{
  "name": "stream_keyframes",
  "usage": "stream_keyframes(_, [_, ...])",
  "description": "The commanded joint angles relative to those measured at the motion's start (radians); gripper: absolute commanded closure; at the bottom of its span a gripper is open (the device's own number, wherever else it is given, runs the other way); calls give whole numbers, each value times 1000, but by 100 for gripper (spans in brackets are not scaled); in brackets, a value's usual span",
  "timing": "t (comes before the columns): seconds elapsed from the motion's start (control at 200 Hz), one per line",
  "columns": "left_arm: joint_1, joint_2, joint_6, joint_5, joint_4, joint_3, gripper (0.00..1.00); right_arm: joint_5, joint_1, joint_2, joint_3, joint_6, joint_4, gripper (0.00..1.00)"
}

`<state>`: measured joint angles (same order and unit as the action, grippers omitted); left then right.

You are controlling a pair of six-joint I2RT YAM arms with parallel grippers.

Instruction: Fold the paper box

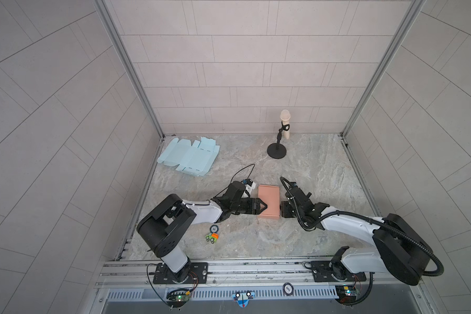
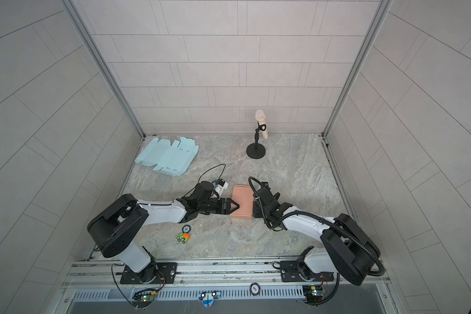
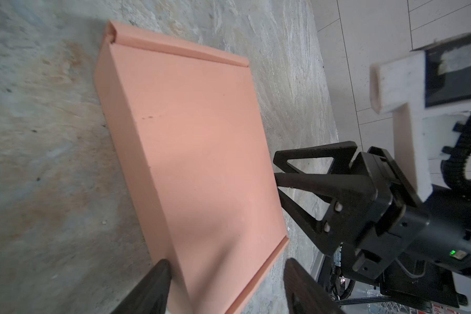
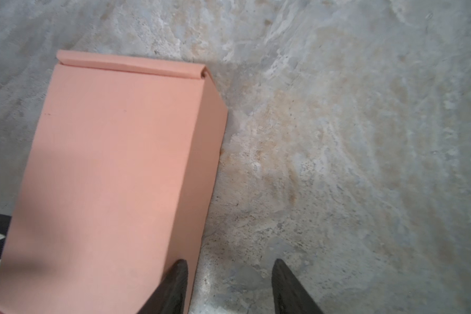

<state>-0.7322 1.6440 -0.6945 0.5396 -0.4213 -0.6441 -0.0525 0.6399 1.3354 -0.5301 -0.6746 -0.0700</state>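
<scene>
The paper box (image 1: 269,201) is salmon pink, folded shut and lying flat mid-table in both top views (image 2: 242,200). My left gripper (image 1: 264,208) reaches in from the left over its near left corner. In the left wrist view that gripper (image 3: 229,274) is open, straddling the box's corner (image 3: 196,152); one finger (image 3: 158,285) is beside the side wall, the other is off the edge. My right gripper (image 4: 229,271) is open at the box's right side. One of its fingers (image 4: 174,285) rests against the wall of the box (image 4: 114,168), with only table between the fingers.
A stack of flat light-blue box blanks (image 1: 188,156) lies at the back left. A microphone on a black stand (image 1: 279,141) is at the back, right of centre. A small coloured toy (image 1: 212,238) and a round badge (image 1: 214,227) sit near the left arm. Walls close three sides.
</scene>
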Motion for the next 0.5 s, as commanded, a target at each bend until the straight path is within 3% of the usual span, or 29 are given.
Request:
stream_keyframes(0.0, [-30, 16, -23, 3, -53, 1, 31, -17, 31, 10, 0, -30, 4, 46])
stream_keyframes(0.245, [-44, 0, -50, -1, -87, 28, 32, -18, 53, -9, 10, -49, 20, 46])
stream_keyframes(0.496, [13, -62, -20, -1, -50, 88, 31, -47, 51, -91, 103, -77, -10, 46])
